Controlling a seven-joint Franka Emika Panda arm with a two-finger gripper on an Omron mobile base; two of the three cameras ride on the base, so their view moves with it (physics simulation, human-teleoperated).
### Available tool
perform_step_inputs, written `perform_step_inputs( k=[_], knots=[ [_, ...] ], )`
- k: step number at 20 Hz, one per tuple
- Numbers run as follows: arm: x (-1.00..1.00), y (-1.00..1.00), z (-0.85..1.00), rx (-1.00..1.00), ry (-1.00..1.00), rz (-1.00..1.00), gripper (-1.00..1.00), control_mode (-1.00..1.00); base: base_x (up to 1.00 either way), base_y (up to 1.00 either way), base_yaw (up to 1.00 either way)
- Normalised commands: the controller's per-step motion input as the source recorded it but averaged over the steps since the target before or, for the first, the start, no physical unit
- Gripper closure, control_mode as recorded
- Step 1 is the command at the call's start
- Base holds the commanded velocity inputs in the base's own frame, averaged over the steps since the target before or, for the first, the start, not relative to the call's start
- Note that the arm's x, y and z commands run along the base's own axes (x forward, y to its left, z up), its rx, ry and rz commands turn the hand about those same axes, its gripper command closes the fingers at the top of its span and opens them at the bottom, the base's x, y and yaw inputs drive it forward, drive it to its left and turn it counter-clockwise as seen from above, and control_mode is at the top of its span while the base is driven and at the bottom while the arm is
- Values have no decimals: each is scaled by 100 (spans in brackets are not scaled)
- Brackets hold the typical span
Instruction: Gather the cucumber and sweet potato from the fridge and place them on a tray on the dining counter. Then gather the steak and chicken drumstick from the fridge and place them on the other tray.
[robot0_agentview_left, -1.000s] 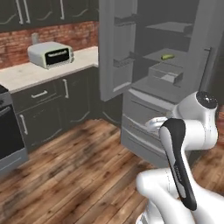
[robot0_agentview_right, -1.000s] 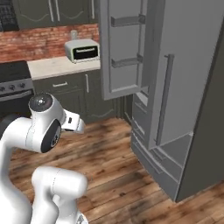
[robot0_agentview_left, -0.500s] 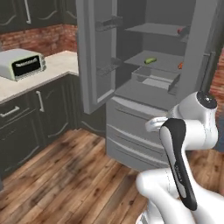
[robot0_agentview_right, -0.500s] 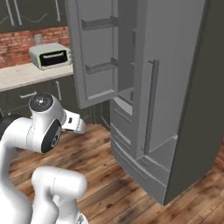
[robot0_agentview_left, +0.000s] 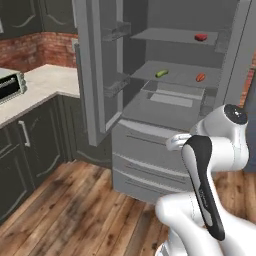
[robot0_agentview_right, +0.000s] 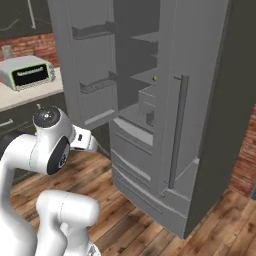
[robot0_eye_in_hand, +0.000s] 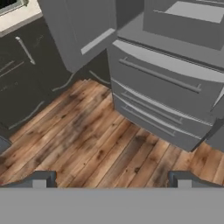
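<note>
While you look at the left base view, you find the tall grey fridge (robot0_agentview_left: 165, 100) with its doors swung open in the upper middle of the frame. On its middle shelf lies the small green cucumber (robot0_agentview_left: 161, 73), and to the right of it on the same shelf, well apart, a small orange-red piece (robot0_agentview_left: 200, 77); I cannot tell for sure if this is the sweet potato. On the top shelf, in the upper right of the frame, you see a dark red flat item (robot0_agentview_left: 201, 37), maybe the steak, but it is too small to be certain. Below the shelves a pale grey drawer box (robot0_agentview_left: 172, 95) sits above the closed lower drawers (robot0_agentview_left: 145, 165).

At the left edge of this view a silver toaster oven (robot0_agentview_left: 9, 86) stands on the light stone counter (robot0_agentview_left: 40, 90) over dark cabinets.

In the hand view, you see the two dark fingertips (robot0_eye_in_hand: 40, 179) at the bottom corners, far apart from each other, and nothing is between them. So the gripper (robot0_eye_in_hand: 111, 180) is wide apart and holds nothing. It looks down at the brown wooden floor (robot0_eye_in_hand: 96, 148) in front of the fridge drawers.
</note>
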Motion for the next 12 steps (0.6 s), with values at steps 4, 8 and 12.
perform_step_inputs(
  k=[4, 8, 12],
  knots=[
    [0, 0, 0, 0, 0, 0, -100, 100, 52, 31, -38],
    [0, 0, 0, 0, 0, 0, -100, 100, 52, 30, -36],
    [0, 0, 0, 0, 0, 0, -100, 100, 61, 38, -31]
  ],
)
